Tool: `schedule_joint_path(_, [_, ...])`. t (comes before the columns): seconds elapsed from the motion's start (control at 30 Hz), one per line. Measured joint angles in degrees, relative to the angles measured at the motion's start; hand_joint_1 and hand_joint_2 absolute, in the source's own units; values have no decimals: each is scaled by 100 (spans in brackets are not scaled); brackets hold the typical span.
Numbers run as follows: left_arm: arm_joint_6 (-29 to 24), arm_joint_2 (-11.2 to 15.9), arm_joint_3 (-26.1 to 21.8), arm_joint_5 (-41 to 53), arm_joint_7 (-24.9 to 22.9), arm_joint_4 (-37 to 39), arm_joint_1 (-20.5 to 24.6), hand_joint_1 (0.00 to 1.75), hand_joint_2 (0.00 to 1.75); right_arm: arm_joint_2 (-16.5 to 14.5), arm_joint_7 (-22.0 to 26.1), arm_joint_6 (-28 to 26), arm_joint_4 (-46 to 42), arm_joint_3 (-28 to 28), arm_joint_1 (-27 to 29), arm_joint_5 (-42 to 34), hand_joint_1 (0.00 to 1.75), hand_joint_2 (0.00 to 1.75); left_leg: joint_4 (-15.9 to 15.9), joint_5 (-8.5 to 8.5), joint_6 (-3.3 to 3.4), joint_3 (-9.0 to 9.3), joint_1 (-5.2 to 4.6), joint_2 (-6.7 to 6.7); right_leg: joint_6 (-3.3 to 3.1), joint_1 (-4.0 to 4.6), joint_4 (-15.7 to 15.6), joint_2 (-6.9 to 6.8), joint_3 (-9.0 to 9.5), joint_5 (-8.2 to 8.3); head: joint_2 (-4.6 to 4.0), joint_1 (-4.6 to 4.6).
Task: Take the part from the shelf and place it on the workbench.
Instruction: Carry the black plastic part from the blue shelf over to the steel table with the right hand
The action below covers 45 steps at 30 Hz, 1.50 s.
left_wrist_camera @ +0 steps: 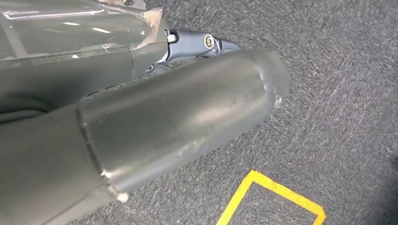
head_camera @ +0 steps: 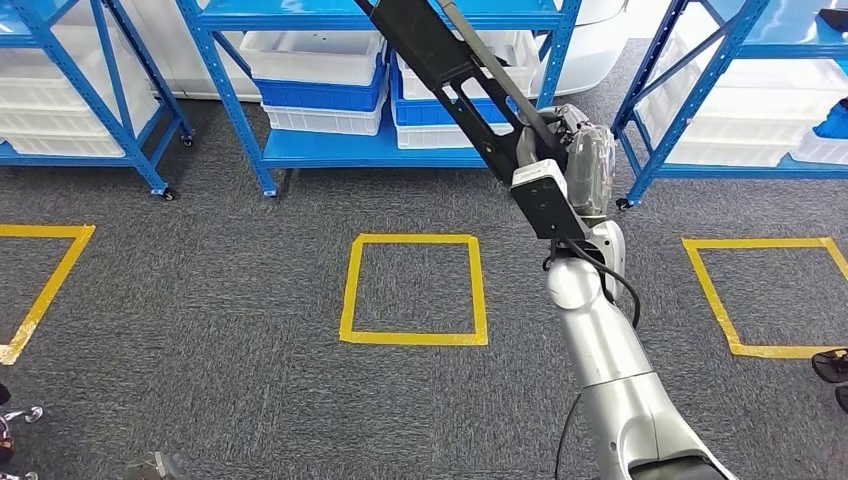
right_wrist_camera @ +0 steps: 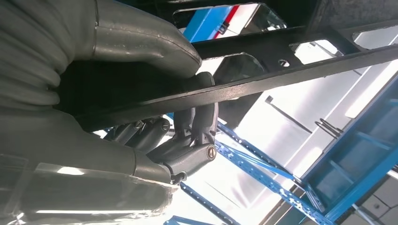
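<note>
The part [head_camera: 450, 70] is a long black metal frame with cut-out openings, slanting up and to the left in front of the blue shelf [head_camera: 380, 150]. My right hand [head_camera: 575, 150] grips its lower end, arm raised. In the right wrist view the thumb [right_wrist_camera: 141, 37] lies over one side of the black part [right_wrist_camera: 281, 77] and the dark fingers [right_wrist_camera: 197, 126] wrap the other side. My left hand [left_wrist_camera: 178, 108] hangs over the grey carpet; its thick thumb hides most of the fingers, and nothing shows in it.
Blue racks on castors hold white and blue bins [head_camera: 320, 80] along the back. Yellow tape squares [head_camera: 413, 290] mark the grey carpet. A person's shoes [head_camera: 830, 365] are at the right edge. Chair castors [head_camera: 25, 412] sit at the lower left.
</note>
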<state>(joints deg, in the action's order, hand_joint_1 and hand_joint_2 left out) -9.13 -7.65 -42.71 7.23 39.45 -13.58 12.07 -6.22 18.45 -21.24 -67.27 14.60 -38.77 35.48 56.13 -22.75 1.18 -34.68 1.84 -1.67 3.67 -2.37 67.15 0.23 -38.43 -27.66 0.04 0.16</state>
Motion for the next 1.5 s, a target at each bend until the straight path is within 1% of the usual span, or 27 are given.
schedule_joint_path(0.03, [-2,4,0,0,-1,-3,1,0,0,7,-2,0,-1,0,3,1,175,175,43,-6,-58,-40,23,-38,63,-20,-382,67,239,68,0,8])
schedule_joint_path(0.1, [-26,11,0,1,-2,-7,4,0,0,11,1,-10,-20,1,36,3,175,175,134,-11,-163,-126,36,-108,54,-27,-816,159,488,124,0,12])
schedule_joint_path(0.2, [-56,7,-3,2,-2,-4,-20,0,0,5,10,-52,-66,-5,145,4,175,175,143,34,-255,-195,65,-173,-120,8,-772,100,452,139,0,-22])
schedule_joint_path(0.23, [-59,6,-5,2,-2,-3,-29,0,0,-3,12,-64,-85,-9,172,4,175,175,194,-5,-272,-225,76,-130,-174,14,-768,67,443,153,0,-36])
schedule_joint_path(0.3, [-67,6,-10,-3,-3,-3,-29,0,0,-18,13,-72,-136,-14,211,3,175,175,626,-288,-288,-410,74,24,-279,30,-777,-4,427,178,0,-65])
schedule_joint_path(0.37, [-78,7,-15,-15,-4,-3,-26,0,0,-29,13,-75,-198,-21,258,15,175,175,1454,-711,-281,-764,55,131,-351,91,-776,-93,398,193,1,-78])
schedule_joint_path(0.43, [-97,6,-27,-46,-4,-2,-27,0,0,-47,11,-62,-251,-25,320,50,175,175,1905,-866,-239,-932,38,150,-386,155,-774,-196,366,207,1,-78])
schedule_joint_path(0.47, [-106,7,-40,-68,-4,-2,-28,0,0,-61,11,-45,-275,-25,346,70,175,175,1782,-790,-199,-837,20,161,-396,182,-774,-247,357,213,0,-79])
schedule_joint_path(0.5, [-113,10,-55,-95,-3,-2,-27,0,0,-82,10,-22,-301,-26,364,88,175,175,1445,-646,-143,-621,-10,204,-401,205,-775,-295,353,216,0,-79])
schedule_joint_path(0.57, [-120,31,-84,-131,-2,-6,-22,0,0,-131,9,16,-365,-27,367,110,175,175,658,-432,-9,-151,-109,444,-404,245,-778,-391,356,221,1,-70])
schedule_joint_path(0.63, [-138,53,-110,-144,-4,-10,-20,0,0,-178,7,38,-414,-27,356,118,175,175,310,-378,67,33,-196,575,-388,253,-785,-502,364,230,1,-66])
schedule_joint_path(0.7, [-190,71,-147,-144,-97,-10,-38,0,0,-235,-2,83,-447,-28,350,116,175,175,260,-315,96,29,-208,457,-349,248,-797,-596,368,239,1,-71])
schedule_joint_path(0.77, [-220,78,-189,-164,-312,-5,-78,0,0,-287,-9,127,-475,-30,340,113,175,175,163,-217,128,46,-175,346,-313,238,-663,-440,301,149,2,-65])
schedule_joint_path(0.83, [-260,77,-226,-183,-565,4,-121,0,0,-305,-8,162,-485,-34,328,105,175,175,108,-147,154,38,-150,230,-320,206,-119,-170,65,-132,1,-45])
schedule_joint_path(0.9, [-323,74,-259,-180,-794,19,-194,0,0,-307,-14,208,-482,-39,332,106,175,175,109,-121,161,2,-147,91,-315,179,599,-77,-236,-417,1,-33])
schedule_joint_path(0.93, [-338,70,-279,-180,-879,31,-250,0,0,-310,-22,226,-479,-38,337,110,175,175,112,-112,153,-10,-146,14,-282,170,763,-68,-294,-463,0,-33])
schedule_joint_path(0.97, [-339,65,-298,-182,-929,42,-310,0,0,-318,-31,234,-475,-36,338,115,175,175,117,-105,143,-17,-145,-62,-234,165,695,-58,-239,-415,0,-33])
schedule_joint_path(1.03, [-336,50,-329,-185,-970,58,-400,0,0,-335,-43,236,-473,-33,323,120,175,175,140,-97,117,-27,-140,-219,-134,140,-38,71,153,-134,0,-31])
schedule_joint_path(1.07, [-335,45,-337,-186,-979,61,-420,0,0,-343,-44,236,-473,-33,312,120,175,175,160,-97,95,-43,-146,-293,-119,132,-422,181,349,-18,0,-33])
schedule_joint_path(1.13, [-335,43,-347,-186,-990,64,-443,0,0,-358,-44,237,-474,-32,295,123,175,175,188,-87,31,-99,-149,-413,-159,130,-828,309,543,80,1,-43])
schedule_joint_path(1.2, [-338,45,-359,-186,-995,67,-474,0,0,-389,-45,239,-474,-31,286,131,175,175,176,-57,-48,-149,-131,-509,-244,140,-855,222,553,93,0,-48])
schedule_joint_path(1.23, [-340,44,-368,-186,-997,70,-494,0,0,-412,-46,240,-473,-31,274,134,175,175,184,-55,-78,-168,-118,-495,-286,124,-870,176,558,112,0,-49])
schedule_joint_path(1.3, [-347,49,-387,-186,-1004,79,-518,0,0,-461,-48,242,-473,-31,239,137,175,175,404,-189,-123,-285,-122,-246,-367,81,-904,71,575,143,0,-76])
schedule_joint_path(1.37, [-364,60,-397,-185,-1057,86,-518,0,0,-488,-50,243,-473,-33,217,137,175,175,1031,-524,-160,-586,-112,55,-413,91,-911,-48,579,139,0,-119])
schedule_joint_path(1.43, [-414,61,-413,-190,-1224,97,-522,0,0,-491,-63,243,-473,-36,222,151,175,175,1716,-790,-200,-930,-73,132,-430,100,-909,-186,576,125,0,-139])
schedule_joint_path(1.47, [-452,55,-427,-191,-1350,104,-533,0,0,-490,-78,243,-473,-38,229,161,175,175,1830,-786,-215,-992,-53,151,-433,98,-908,-255,576,121,0,-144])
schedule_joint_path(1.5, [-489,49,-440,-178,-1475,111,-548,0,0,-487,-93,243,-473,-39,236,169,175,175,1698,-669,-227,-927,-33,180,-426,92,-908,-315,579,116,0,-149])
